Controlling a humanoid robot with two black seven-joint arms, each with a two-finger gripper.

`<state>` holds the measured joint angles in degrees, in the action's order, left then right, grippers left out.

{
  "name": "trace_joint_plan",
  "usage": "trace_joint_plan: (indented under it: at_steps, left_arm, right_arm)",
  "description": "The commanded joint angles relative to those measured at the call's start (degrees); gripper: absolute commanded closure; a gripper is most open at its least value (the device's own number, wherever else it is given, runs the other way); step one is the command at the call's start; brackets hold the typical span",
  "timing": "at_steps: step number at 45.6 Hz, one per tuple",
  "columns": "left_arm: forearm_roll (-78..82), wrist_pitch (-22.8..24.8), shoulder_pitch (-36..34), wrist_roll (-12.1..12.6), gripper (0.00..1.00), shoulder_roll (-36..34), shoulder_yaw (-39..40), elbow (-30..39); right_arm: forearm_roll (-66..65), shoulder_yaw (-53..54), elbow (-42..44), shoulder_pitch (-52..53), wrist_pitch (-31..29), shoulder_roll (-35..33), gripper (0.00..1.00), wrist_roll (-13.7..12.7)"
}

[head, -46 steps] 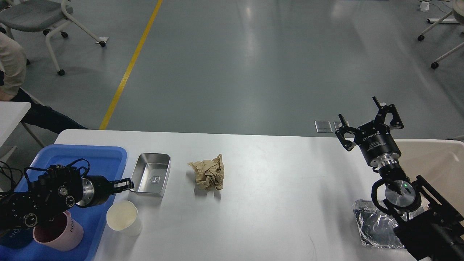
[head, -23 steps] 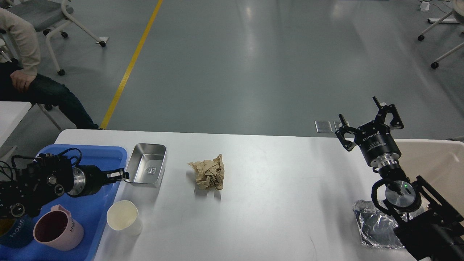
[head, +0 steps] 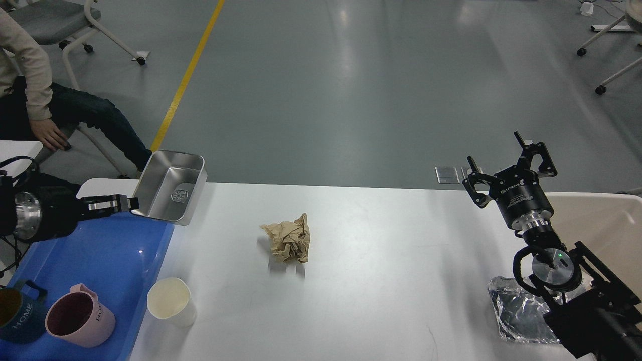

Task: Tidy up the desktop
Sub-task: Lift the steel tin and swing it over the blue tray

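A steel tray (head: 170, 187) is tilted in the air over the far corner of a blue tray (head: 115, 250). In the blue tray's near end stand a pink mug (head: 79, 321) and, just left of it, a dark mug (head: 17, 316) marked HOME. A cream paper cup (head: 170, 302) stands upright just right of the blue tray. A crumpled brown paper ball (head: 289, 238) lies mid-surface, well apart from the cup. Crumpled foil (head: 519, 313) lies near the right front. A beige bin (head: 602, 225) sits at the far right. On the grey floor runs a yellow line (head: 188, 75). A seated person (head: 45, 110) is at upper left, and chairs (head: 609, 45) stand at the upper corners.
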<state>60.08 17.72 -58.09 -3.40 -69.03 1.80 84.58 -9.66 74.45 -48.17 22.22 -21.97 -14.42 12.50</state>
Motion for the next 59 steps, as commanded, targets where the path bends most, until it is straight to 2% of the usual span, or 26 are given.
trace_joint_plan:
  at_steps: [1,11,21,30,51,59]
  left_arm:
    - [0.1,1.5,-1.6,-0.3,1.00,-7.2,0.3,4.1]
    - [0.4,2.3,-1.9,-0.9,1.00,-14.2,0.3,4.5]
    - [0.4,2.1,-1.3,-1.3,1.00,-15.7,-0.3,3.5]
    - [-0.1,2.1,0.3,-1.4,1.00,-11.5,-0.3,-5.0]
    - [-0.7,1.9,6.2,-1.3,0.98,-2.3,-0.2,-18.5]
    - [-0.6,2.1,8.9,-1.4,0.98,4.3,-0.3,-27.8]
  right_arm:
    - [0.0,0.0,0.0,0.1,0.1,0.0,0.00,0.0]
    - [0.0,-0.1,-0.1,-0.1,0.2,0.0,0.00,0.0]
    - [0.0,-0.1,-0.1,-0.1,0.2,0.0,0.00,0.0]
    - [0.0,-0.1,-0.1,-0.2,0.1,-0.1,0.00,0.0]
    - [0.0,-0.1,-0.1,-0.3,0.0,-0.1,0.00,0.0]
    - [0.0,-0.1,-0.1,-0.3,0.0,-0.1,0.00,-0.1]
